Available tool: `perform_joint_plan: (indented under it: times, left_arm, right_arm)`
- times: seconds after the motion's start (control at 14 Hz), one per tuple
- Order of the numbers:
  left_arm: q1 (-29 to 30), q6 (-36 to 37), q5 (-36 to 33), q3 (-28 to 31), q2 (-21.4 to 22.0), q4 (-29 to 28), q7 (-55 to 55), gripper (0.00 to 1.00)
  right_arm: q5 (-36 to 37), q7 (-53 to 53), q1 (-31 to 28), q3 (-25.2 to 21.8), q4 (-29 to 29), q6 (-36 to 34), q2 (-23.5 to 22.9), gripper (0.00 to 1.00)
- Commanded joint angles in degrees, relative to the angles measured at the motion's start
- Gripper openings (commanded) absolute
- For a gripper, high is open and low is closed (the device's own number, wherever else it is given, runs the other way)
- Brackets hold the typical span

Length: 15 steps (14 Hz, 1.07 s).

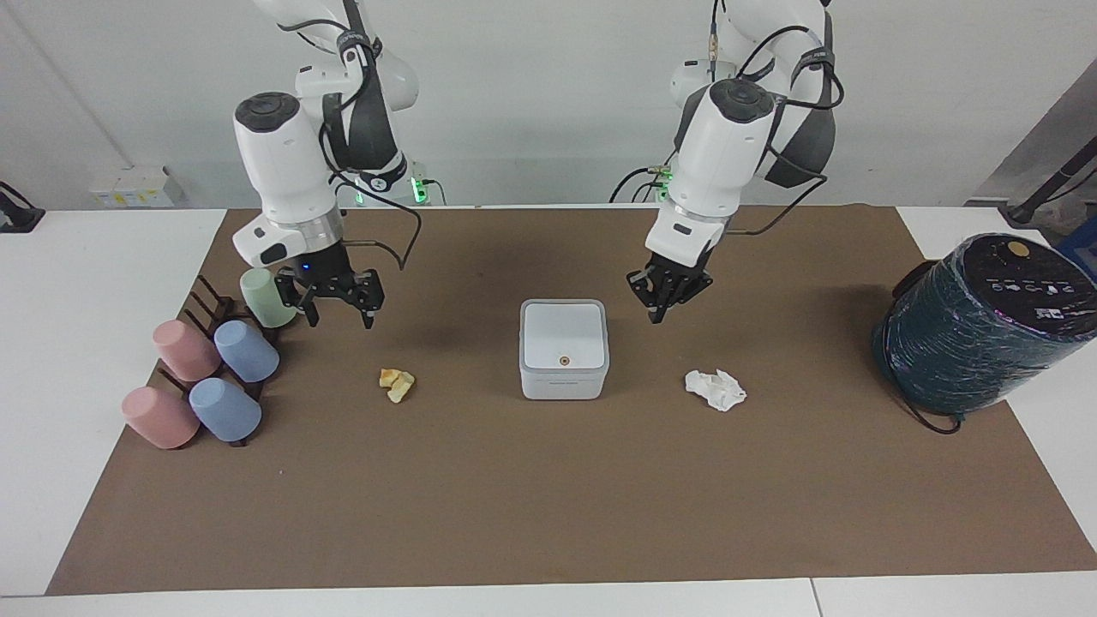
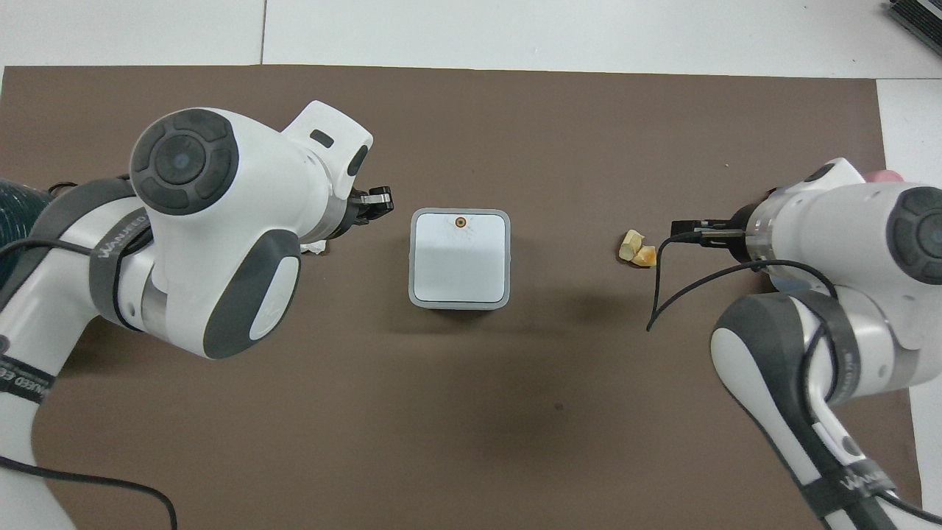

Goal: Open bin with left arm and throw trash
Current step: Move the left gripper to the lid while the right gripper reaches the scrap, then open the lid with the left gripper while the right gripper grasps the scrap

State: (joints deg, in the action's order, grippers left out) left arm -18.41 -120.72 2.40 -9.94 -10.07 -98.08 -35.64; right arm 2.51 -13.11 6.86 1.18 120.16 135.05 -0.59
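Left gripper (image 1: 661,302) hangs in the air over the brown mat (image 1: 548,514), just beside the bin (image 1: 564,348) on the left arm's side; fingers pinched together, nothing between them. In the overhead view its tip (image 2: 377,202) sits close to the bin's (image 2: 460,257) edge, apart from it.

Right gripper (image 1: 337,302) hangs over the mat between the mint cup (image 1: 266,296) and the yellowish scraps (image 1: 397,384), fingers spread wide, empty. Overhead its tip (image 2: 699,232) is just beside the scraps (image 2: 637,248), toward the right arm's end.

Bin: small white square box, rounded corners, grey rim, smooth flat lid down, tiny orange dot on the lid near the edge farther from the robots. Sits mid-worktop.

Trash: lumpy yellowish-tan scraps, one with an orange tinge, on the mat toward the right arm's end of the bin. Crumpled white tissue wad (image 1: 716,388) on the left arm's side of the bin, mostly hidden under the arm in the overhead view.

Pastel cups (image 1: 206,373), pink, blue and mint, lie tilted on a dark peg rack at the right arm's end. Big dark teal cylinder (image 1: 977,321), wrapped in shiny film, at the left arm's end.
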Motion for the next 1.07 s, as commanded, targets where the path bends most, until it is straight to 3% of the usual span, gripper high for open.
perform_joint_plan:
  times: [0.0,0.14,0.64,1.0]
  left_arm:
    - [-2.06,-4.86,2.96,0.88,-0.82,-0.27,-2.41,0.0]
    - [-3.47,-7.06,3.05,0.88,-1.71,-0.53,-4.52,0.0]
    - [-8.13,-14.01,2.97,1.06,-7.24,-0.27,-10.86,0.0]
    - [-8.75,-14.37,2.79,1.06,-8.56,-0.62,-10.95,0.0]
  right_arm:
    - [-1.28,-0.6,2.8,0.05,2.62,14.22,-5.19,1.0]
    - [-1.28,0.18,3.78,0.05,2.97,21.02,-8.45,1.0]
    - [-0.93,5.46,3.43,0.05,9.65,31.41,-10.93,0.99]
    - [-0.93,9.15,3.25,-0.04,10.71,31.77,-11.36,0.66]
